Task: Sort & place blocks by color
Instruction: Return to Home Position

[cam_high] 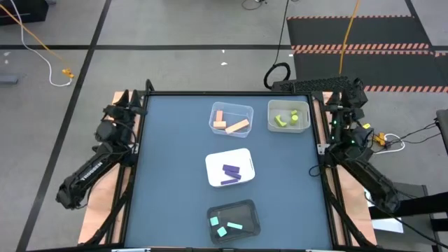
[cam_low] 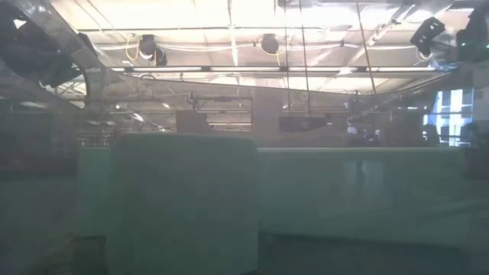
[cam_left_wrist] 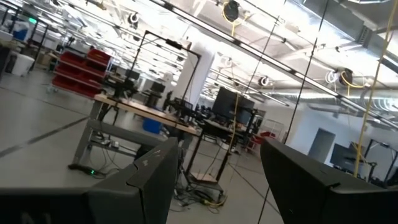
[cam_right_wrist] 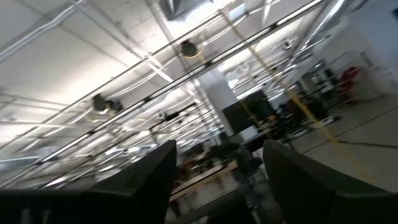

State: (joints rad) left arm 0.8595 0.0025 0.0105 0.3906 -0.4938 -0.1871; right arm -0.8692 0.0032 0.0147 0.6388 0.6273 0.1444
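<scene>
Salmon-orange blocks (cam_high: 232, 124) lie in the clear tray (cam_high: 232, 106) at the far middle. Yellow-green blocks (cam_high: 286, 118) lie in the grey-beige tray (cam_high: 270, 117) to its right. Three purple bars (cam_high: 231, 173) lie on the white tray (cam_high: 213, 168) at the centre. Light teal blocks (cam_high: 226, 227) lie in the black tray (cam_high: 248, 213) near the front edge. My left gripper (cam_left_wrist: 214, 180) is folded back at the table's far left corner, open and empty. My right gripper (cam_right_wrist: 217, 180) is folded back at the far right corner, open and empty.
Three of the four trays stand in a rough line down the middle of the dark blue table (cam_high: 168, 175). In the low view a pale tray wall (cam_low: 183, 198) fills the near foreground. Cables (cam_high: 280, 70) lie on the floor beyond the far edge.
</scene>
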